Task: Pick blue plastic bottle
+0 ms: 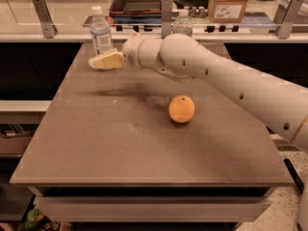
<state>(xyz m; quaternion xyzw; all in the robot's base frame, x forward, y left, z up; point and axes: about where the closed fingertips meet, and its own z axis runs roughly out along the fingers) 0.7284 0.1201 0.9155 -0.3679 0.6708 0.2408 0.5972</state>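
The blue plastic bottle (101, 32) stands upright at the table's far left edge. It has a white cap and a tall pale label with a small square mark. My gripper (97, 62) is on the end of the white arm (207, 69), which reaches in from the right. It hovers above the table just in front of the bottle's base and overlaps the bottle's lower part in the picture, very close to it. I cannot tell whether it touches the bottle.
An orange (181, 109) lies near the middle of the brown table (120, 148). A second clear bottle (183, 22) stands at the far edge, partly behind my arm. Behind the table runs a counter with metal posts (43, 16), a dark tray (139, 1) and a cardboard box (230, 3).
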